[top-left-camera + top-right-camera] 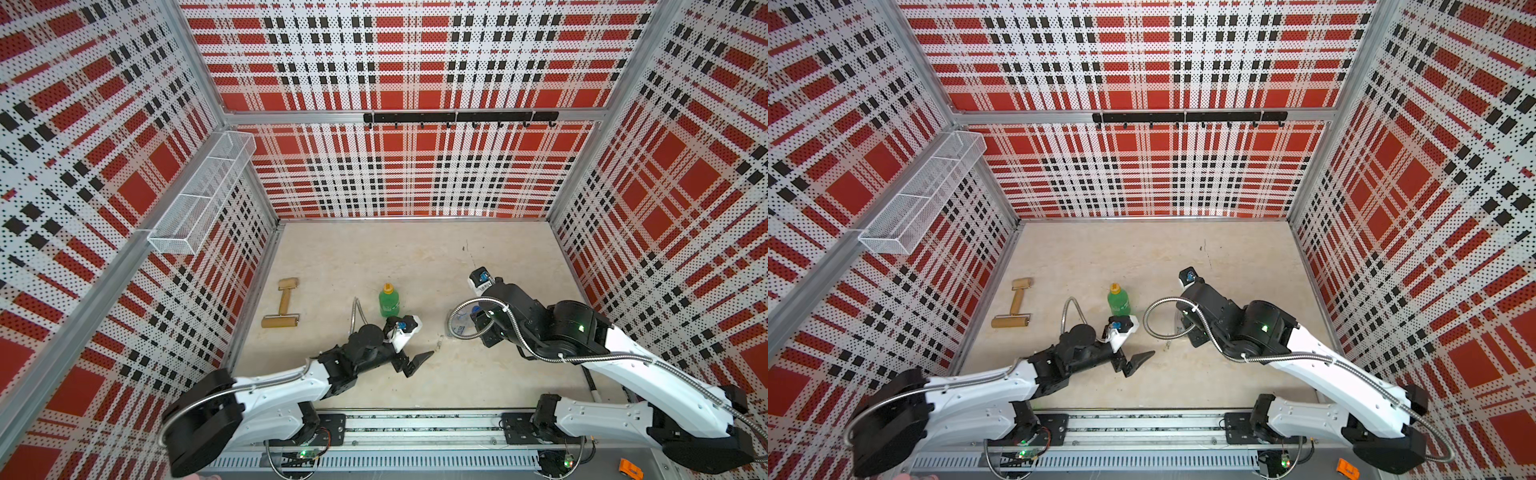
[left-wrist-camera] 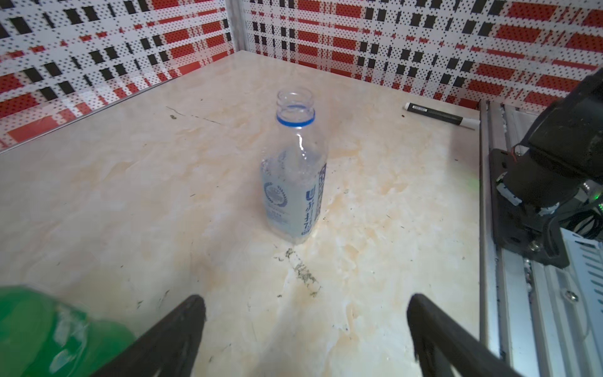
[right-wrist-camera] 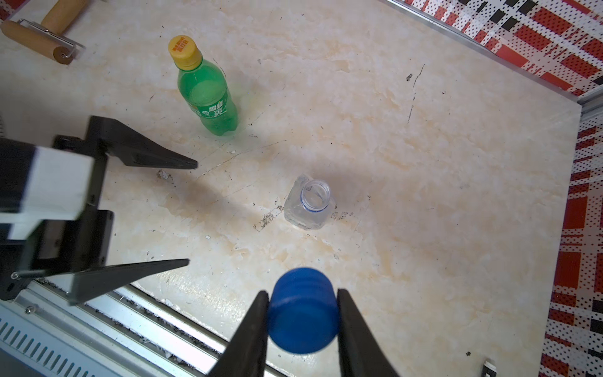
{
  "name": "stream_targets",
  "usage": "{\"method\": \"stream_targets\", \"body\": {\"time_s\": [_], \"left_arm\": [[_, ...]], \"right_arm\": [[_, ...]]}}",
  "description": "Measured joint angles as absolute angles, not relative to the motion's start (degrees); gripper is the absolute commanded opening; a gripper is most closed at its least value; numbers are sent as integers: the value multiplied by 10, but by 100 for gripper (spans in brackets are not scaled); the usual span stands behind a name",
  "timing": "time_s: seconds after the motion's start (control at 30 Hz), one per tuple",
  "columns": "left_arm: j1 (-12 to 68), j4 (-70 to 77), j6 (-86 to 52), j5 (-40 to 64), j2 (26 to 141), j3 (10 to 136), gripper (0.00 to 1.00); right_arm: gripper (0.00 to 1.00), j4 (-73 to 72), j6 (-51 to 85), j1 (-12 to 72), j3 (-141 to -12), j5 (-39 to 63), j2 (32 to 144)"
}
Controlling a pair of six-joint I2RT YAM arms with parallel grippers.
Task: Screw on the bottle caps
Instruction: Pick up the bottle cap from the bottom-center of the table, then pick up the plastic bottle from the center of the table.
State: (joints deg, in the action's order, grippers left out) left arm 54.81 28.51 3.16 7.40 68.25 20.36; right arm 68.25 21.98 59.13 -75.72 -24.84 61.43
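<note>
Blue cap (image 3: 303, 311) pinched in the right tool (image 3: 302, 295), near the open clear bottle (image 3: 310, 202)
The clear bottle stands upright and uncapped on the counter (image 3: 424, 196), apparently just under the right tool, though the arm (image 1: 631, 349) hides most of it in both top views. The left tool (image 3: 192, 212) gapes empty near the green bottle (image 3: 208, 98), upright with its yellow cap (image 3: 183, 49) on

— Lighting?
— Bright, even, overhead; soft shadows on the table (image 3: 424, 163).
— Sharpness?
— Both top views bow at the edges; green bottle (image 2: 49, 333) blurred beside the left wrist camera; blue cap (image 3: 303, 310) soft.
</note>
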Motion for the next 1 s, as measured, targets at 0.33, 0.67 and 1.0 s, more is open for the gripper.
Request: {"method": "stream_targets", "body": {"time_s": [0.33,0.67,1.0], "left_arm": [[514,477,42,136,934,255,99],[484,554,83,190,1036,322,99],[472,571,106,228,1110,362,99]], "right_arm": [[33,677,208,590,-739,-246,580],[33,668,198,590,-717,-245,563],[32,658,194,590,-707,-238,558]]}}
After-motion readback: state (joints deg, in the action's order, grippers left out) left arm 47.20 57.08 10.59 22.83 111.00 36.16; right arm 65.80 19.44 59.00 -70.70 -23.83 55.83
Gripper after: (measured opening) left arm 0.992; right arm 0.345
